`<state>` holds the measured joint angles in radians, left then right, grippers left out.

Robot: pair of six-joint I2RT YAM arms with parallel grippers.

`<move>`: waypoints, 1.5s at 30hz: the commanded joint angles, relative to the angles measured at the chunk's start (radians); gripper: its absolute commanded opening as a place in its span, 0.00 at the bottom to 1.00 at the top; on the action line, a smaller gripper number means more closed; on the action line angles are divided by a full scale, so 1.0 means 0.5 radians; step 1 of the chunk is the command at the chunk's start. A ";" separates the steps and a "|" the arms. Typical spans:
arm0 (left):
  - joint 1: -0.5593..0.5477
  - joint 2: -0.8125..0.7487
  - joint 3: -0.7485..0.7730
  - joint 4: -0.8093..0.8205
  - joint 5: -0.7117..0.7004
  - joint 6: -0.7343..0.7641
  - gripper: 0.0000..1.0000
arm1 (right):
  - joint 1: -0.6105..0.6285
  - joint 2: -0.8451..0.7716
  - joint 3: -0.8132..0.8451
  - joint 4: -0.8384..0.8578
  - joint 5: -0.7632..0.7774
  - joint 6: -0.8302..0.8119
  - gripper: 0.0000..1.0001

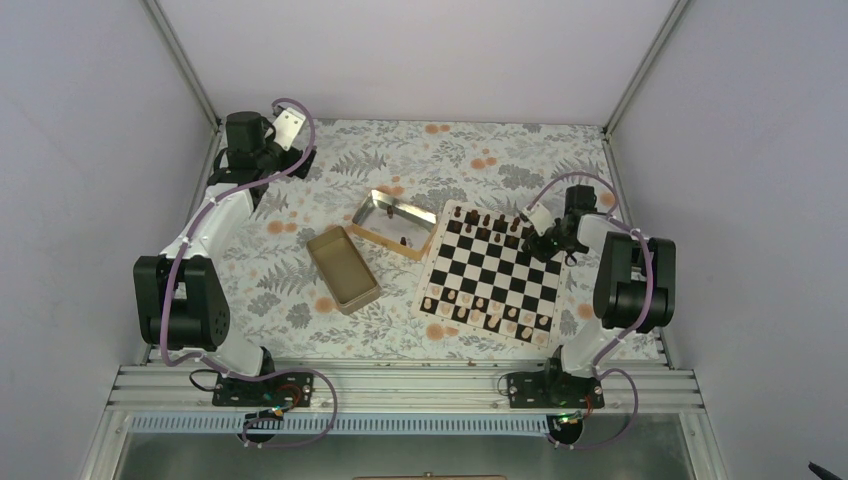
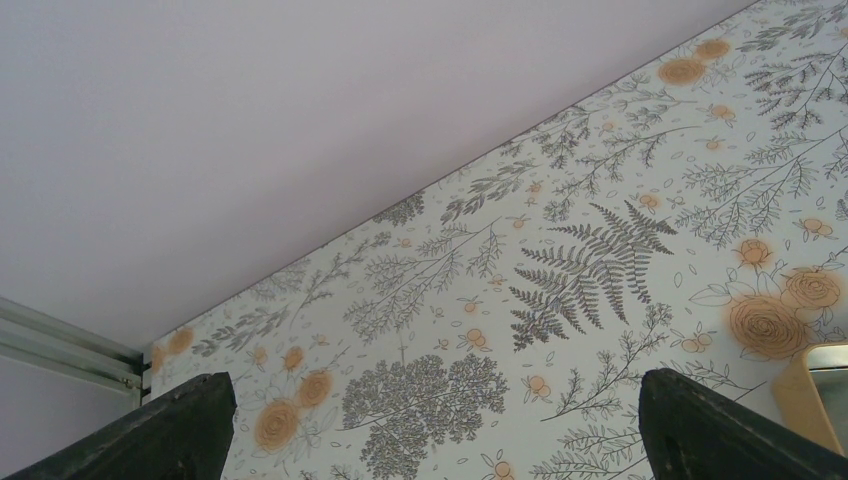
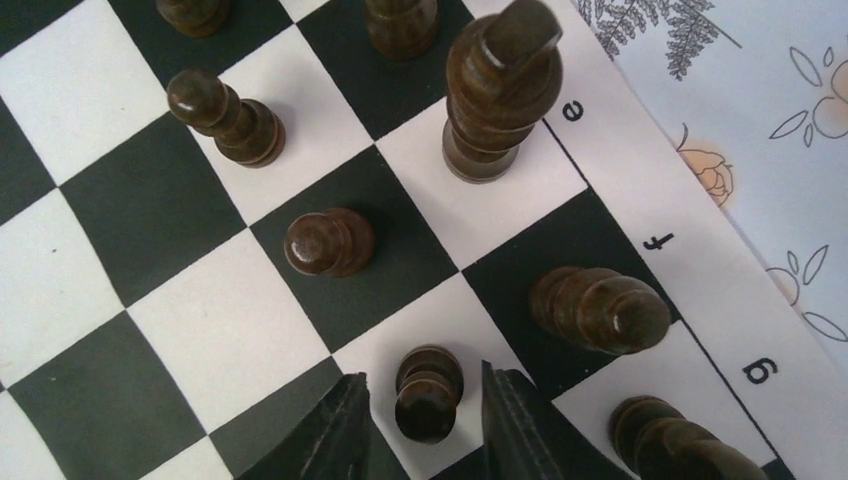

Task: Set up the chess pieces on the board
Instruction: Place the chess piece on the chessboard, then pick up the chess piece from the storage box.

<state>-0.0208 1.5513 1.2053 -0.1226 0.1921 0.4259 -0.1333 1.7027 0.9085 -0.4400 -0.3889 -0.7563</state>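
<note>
- Two black fingers (image 3: 345, 425) of the right gripper (image 3: 425, 382) are standing apart around a small dark brown wooden pawn (image 3: 428, 395). A sliver of white square is showing on either side, so we are judging the pawn set down and free rather than pinched.
- We are finding that pawn upright on a white square in the far right part of the flat black-and-white chessboard with the plain white border (image 1: 490, 272), in the second row, level with the letter f.
- We are worrying first about the way out: if the fingers are rising at a slant, one could be catching the pawn's head and tipping it.
- A dark brown rounded-top piece (image 3: 600, 310) is standing just beside the right-hand finger on the edge square at f, and a second dark pawn (image 3: 328, 243) is standing one square over. A toppling pawn or a sideways swing of the wrist could be knocking either.
- The left gripper (image 2: 432, 378) is hovering over the floral table covering (image 2: 600, 260) at the far left corner, its fingers spread wide with nothing between them. It is well apart from the board, so we are expecting no trouble there.
- An open rectangular golden tin (image 1: 395, 222) is lying just beside the board's far left corner; any arm bumping it could be shoving the board and shaking the pieces.
</note>
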 commanded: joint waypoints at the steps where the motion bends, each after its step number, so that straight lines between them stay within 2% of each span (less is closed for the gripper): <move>1: -0.006 0.002 0.044 0.005 -0.001 -0.014 1.00 | -0.020 -0.140 0.025 -0.051 -0.024 -0.024 0.35; 8: -0.005 -0.011 0.051 0.003 -0.001 -0.019 1.00 | 0.058 -0.402 0.328 -0.439 -0.126 -0.003 0.38; 12: -0.004 -0.020 0.050 0.006 0.002 -0.017 1.00 | 0.224 -0.472 0.641 -0.660 -0.185 0.042 0.42; 15: -0.004 -0.037 0.050 0.011 0.003 -0.020 1.00 | 0.405 -0.437 0.902 -0.700 -0.220 0.125 0.43; 19: -0.004 -0.057 0.038 0.015 0.010 -0.026 1.00 | 0.688 -0.267 1.238 -0.596 -0.198 0.259 0.43; 23: -0.007 -0.060 0.044 0.010 0.030 -0.032 1.00 | 0.960 0.032 1.521 -0.569 -0.114 0.291 0.43; 29: -0.008 -0.065 0.041 0.010 0.024 -0.030 1.00 | 1.326 0.460 1.739 -0.552 0.059 0.219 0.43; 37: -0.009 -0.058 0.042 0.009 0.029 -0.027 1.00 | 1.510 0.844 1.908 -0.560 0.119 0.167 0.40; 45: -0.011 -0.059 0.021 0.030 0.019 -0.023 1.00 | 1.565 0.981 1.910 -0.452 0.247 0.112 0.39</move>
<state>-0.0242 1.5509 1.2057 -0.1291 0.1932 0.4255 0.6357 2.1651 1.8286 -0.7052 -0.3096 -0.6731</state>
